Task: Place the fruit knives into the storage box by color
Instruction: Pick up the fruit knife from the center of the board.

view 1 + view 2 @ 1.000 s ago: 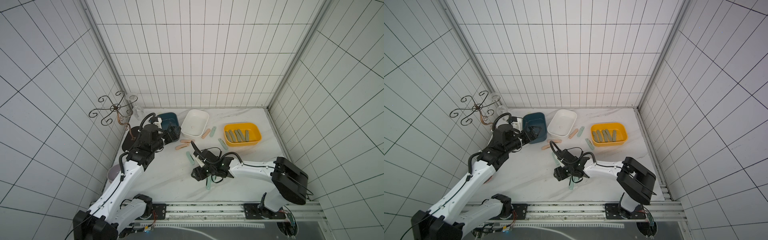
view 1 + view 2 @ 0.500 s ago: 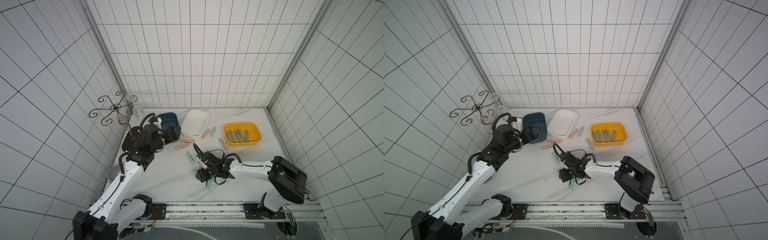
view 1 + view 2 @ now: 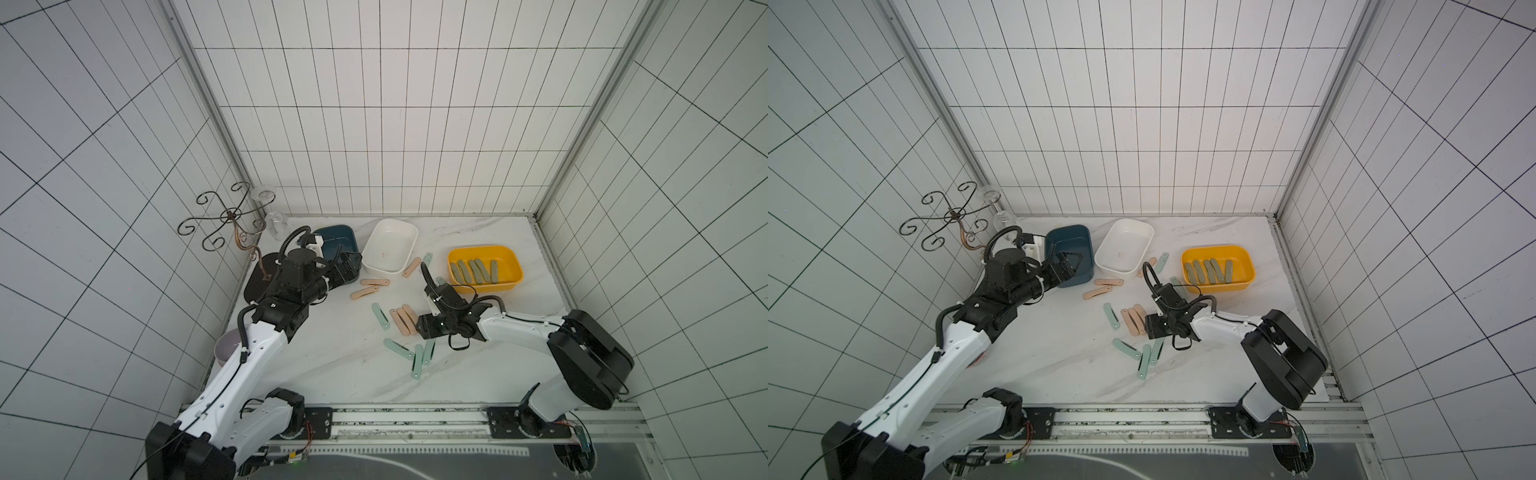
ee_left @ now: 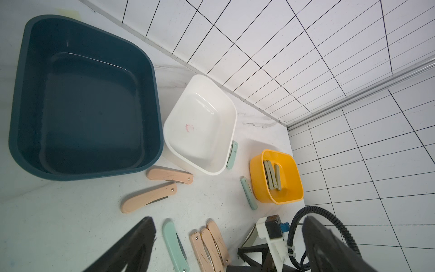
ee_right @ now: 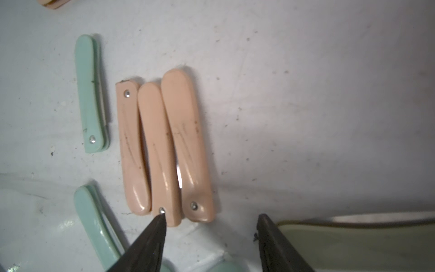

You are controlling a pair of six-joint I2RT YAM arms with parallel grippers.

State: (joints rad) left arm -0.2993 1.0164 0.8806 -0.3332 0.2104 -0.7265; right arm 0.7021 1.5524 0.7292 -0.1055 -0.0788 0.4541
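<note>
Three peach knives (image 5: 160,153) at right hand (image 5: 211,217) tips, one fingertip (image 5: 154,229) perhaps touching

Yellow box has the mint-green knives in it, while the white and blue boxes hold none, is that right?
No. The knives in the yellow box are olive-grey, not mint-green; both top views show it. The white box and blue box do hold none.

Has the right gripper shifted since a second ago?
Yes. In a top view the right gripper has drawn back toward the yellow box, uncovering three peach knives it previously hid.
</note>
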